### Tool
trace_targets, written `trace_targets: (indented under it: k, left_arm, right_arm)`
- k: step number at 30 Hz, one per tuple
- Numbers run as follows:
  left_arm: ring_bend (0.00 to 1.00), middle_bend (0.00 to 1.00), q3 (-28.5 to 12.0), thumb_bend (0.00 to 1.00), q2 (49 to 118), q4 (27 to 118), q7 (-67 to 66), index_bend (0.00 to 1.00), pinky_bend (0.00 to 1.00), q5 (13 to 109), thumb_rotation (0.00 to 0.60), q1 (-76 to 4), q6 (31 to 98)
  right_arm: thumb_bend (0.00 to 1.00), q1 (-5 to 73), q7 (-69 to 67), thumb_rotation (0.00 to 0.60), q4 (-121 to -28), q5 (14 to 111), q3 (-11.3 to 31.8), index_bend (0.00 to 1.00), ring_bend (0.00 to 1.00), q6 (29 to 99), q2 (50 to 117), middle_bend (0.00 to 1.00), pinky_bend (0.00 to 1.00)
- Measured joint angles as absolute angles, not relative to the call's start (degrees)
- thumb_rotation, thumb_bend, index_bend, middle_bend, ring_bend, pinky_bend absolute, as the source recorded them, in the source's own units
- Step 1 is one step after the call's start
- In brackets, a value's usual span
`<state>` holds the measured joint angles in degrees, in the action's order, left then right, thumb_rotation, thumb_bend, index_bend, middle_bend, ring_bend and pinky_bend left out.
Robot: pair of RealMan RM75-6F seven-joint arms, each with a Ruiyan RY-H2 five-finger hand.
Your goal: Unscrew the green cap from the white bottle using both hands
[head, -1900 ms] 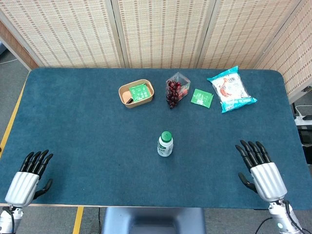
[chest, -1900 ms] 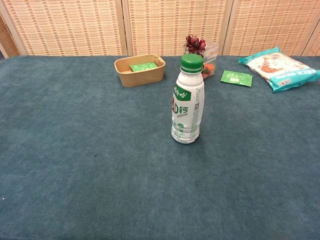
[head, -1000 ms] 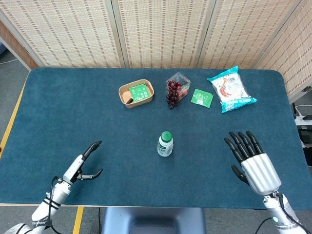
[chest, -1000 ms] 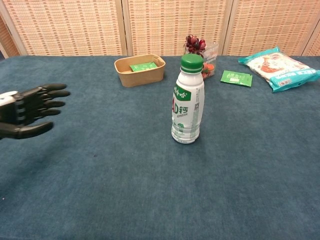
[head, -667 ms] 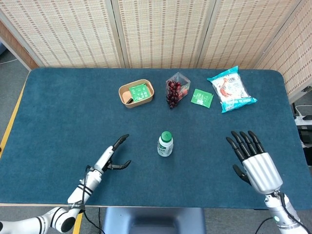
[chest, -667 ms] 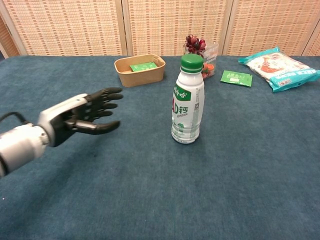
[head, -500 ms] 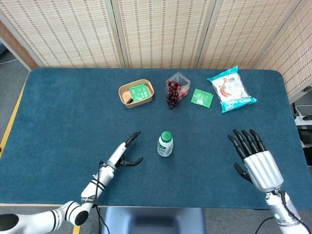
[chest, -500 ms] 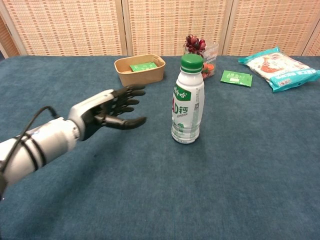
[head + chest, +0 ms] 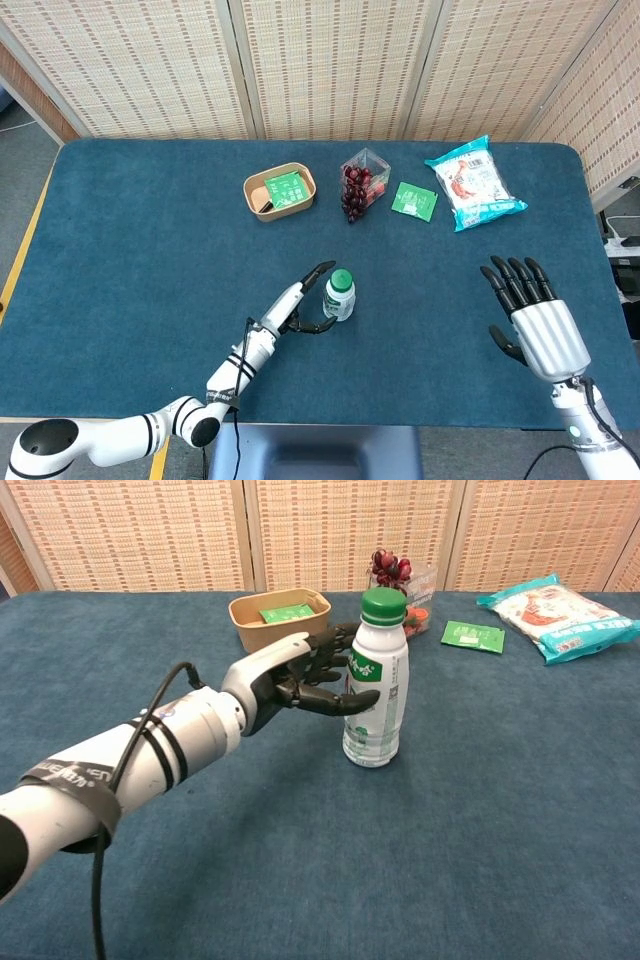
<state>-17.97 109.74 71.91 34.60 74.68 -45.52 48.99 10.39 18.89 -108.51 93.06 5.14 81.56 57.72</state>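
A white bottle [image 9: 375, 700] with a green cap [image 9: 384, 605] stands upright in the middle of the blue table; the head view shows the bottle [image 9: 339, 297] from above. My left hand [image 9: 305, 680] has reached its left side, fingers spread, with the thumb and fingertips at the bottle's body without closing around it. In the head view that left hand [image 9: 300, 305] lies just left of the bottle. My right hand [image 9: 535, 325] hovers open, fingers apart, near the table's front right, far from the bottle, and is absent from the chest view.
At the back stand a brown paper bowl [image 9: 279, 191] with a green packet inside, a clear box of grapes [image 9: 363, 183], a flat green packet [image 9: 414, 201] and a white-and-blue snack bag [image 9: 473, 183]. The table's front edge [image 9: 330, 424] runs near both arms.
My left hand has swept from the front left corner across the table to the bottle's left side. The right hand shifted only slightly. The bottle has not moved.
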Motion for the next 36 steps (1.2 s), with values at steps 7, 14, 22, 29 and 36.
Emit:
trace_targets:
  k: [7,14,22,29,36]
  left_arm:
    - [0.00,0.00,-19.3,0.33,111.6,69.9,34.4,0.00,0.00,72.8,0.600,-48.1,46.3]
    - [0.00,0.18,-20.1,0.33,113.8,67.5,33.8,0.14,0.00,71.9,0.600,-49.3,46.6]
    - [0.11,0.58,-21.0,0.41,115.5,66.1,33.3,0.51,0.00,69.6,0.600,-49.1,47.8]
    - [0.21,0.75,-21.1,0.53,116.0,67.0,30.4,0.70,0.00,67.2,0.600,-48.2,48.0]
    - [0.25,0.80,-20.4,0.62,115.8,69.7,28.8,0.77,0.00,68.0,0.600,-46.3,51.8]
  right_arm:
    - [0.21,10.5,17.7,0.600,-108.3,92.5,5.1,0.00,0.00,81.5,57.2,0.00,0.00]
    - [0.21,10.9,17.6,0.600,-108.6,92.2,5.2,0.00,0.00,81.0,56.8,0.00,0.00]
    - [0.21,12.5,19.1,0.600,-110.4,92.8,5.6,0.00,0.00,79.5,56.6,0.00,0.00]
    - [0.21,16.2,22.0,0.600,-113.0,92.2,7.2,0.00,0.00,75.0,55.8,0.00,0.00]
    - [0.21,23.3,26.4,0.600,-117.0,88.0,9.9,0.09,0.00,65.0,54.8,0.00,0.00]
